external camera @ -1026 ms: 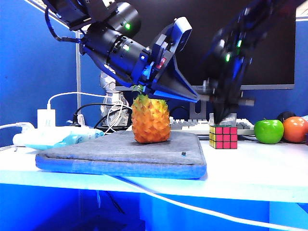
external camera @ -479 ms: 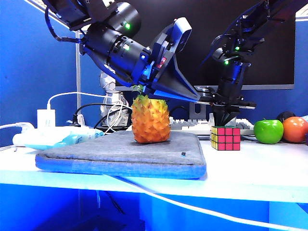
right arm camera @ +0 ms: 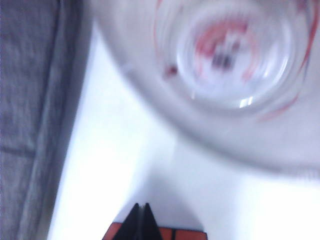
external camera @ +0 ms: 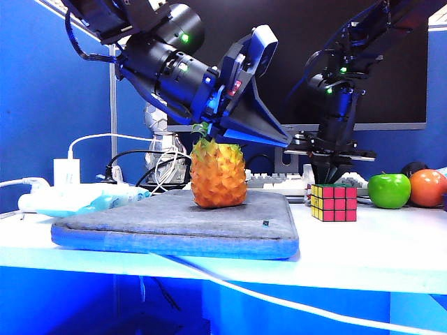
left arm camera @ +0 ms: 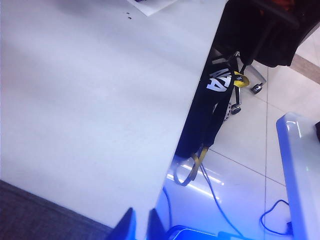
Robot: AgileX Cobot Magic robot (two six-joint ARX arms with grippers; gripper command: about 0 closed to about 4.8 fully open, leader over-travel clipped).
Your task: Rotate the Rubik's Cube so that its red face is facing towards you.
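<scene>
My grey mat [external camera: 174,223] lies on the near table [external camera: 363,258], a pineapple [external camera: 218,174] standing on it. The left gripper [external camera: 279,139] hangs above the pineapple, tips nearly together, holding nothing. Right of the mat sits the Rubik's Cube [external camera: 334,202], red face [external camera: 339,203] toward me. The right gripper [external camera: 328,174], pinched together, stands right behind it. A green apple [external camera: 390,190] lies beyond, bare table between.

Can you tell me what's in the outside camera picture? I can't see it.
A Rubik's Cube sits on a white table, its red face toward the camera, with the shut right gripper just behind it. To the left, a pineapple stands on a grey mat under the left gripper. A green apple lies right of the cube.
</scene>
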